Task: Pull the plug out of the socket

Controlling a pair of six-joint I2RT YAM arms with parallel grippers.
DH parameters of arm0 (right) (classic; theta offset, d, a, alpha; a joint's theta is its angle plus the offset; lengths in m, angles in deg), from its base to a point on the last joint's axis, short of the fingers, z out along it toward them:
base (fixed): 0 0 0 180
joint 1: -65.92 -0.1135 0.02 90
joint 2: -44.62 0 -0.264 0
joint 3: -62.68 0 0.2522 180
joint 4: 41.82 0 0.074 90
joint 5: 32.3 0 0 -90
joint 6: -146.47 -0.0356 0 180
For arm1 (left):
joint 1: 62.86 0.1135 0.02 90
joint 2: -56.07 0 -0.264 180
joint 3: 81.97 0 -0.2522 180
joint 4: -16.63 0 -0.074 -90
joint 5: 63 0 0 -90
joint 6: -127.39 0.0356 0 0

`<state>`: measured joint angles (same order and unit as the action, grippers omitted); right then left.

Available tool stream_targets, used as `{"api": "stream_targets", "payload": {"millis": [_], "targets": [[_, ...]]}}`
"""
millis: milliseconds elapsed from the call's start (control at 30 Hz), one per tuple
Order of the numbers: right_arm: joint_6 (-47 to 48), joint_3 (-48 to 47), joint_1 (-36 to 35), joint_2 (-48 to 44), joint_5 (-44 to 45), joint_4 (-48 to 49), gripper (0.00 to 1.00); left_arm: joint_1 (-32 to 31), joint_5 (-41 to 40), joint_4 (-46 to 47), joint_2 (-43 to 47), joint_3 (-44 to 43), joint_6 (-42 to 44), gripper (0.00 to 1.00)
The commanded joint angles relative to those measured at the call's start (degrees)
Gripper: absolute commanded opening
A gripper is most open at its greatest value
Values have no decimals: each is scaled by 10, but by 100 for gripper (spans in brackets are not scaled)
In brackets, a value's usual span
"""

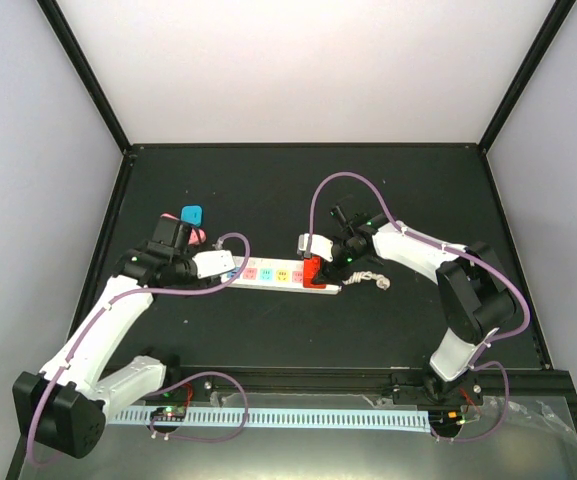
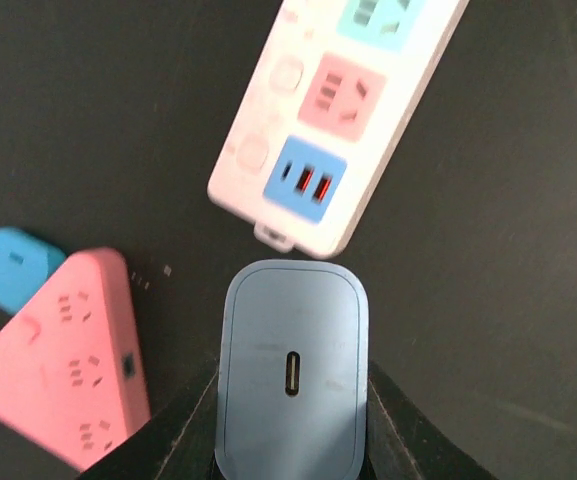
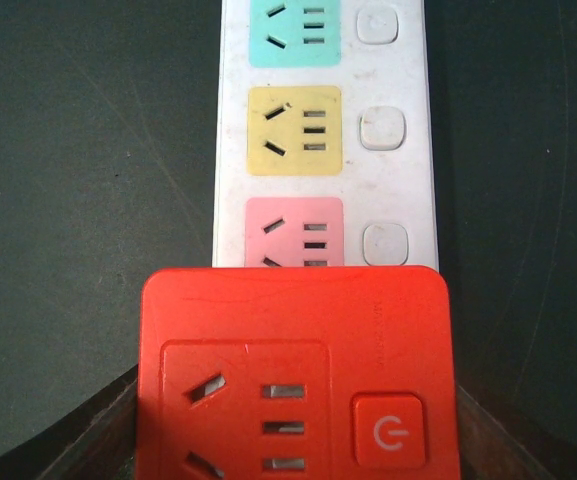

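The right jaws clamp the red plug (image 3: 293,370) on the socket (image 3: 323,150), whose length runs leftward to the left jaws gripping a charger (image 2: 293,370).

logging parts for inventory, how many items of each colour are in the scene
red socket adapter: 1
grey-blue usb-c charger: 1
pink triangular socket adapter: 1
small bright blue adapter: 1
white power strip: 1
total: 5

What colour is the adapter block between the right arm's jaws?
Bright red; the adapter block shows best in the right wrist view.
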<state>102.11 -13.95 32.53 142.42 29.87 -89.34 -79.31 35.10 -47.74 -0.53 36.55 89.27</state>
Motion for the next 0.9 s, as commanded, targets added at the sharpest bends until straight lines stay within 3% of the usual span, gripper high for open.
{"api": "stream_targets", "payload": {"millis": [0, 467, 867], "targets": [[-18, 23, -1, 25, 45, -9, 60, 4, -120, -39, 0, -7, 31, 4], [-23, 25, -1, 13, 44, -4, 62, 31, -266, -75, -138, -38, 38, 5], [-27, 26, -1, 1, 42, -2, 63, 43, -350, -17, -308, -86, 16, 6]]}}
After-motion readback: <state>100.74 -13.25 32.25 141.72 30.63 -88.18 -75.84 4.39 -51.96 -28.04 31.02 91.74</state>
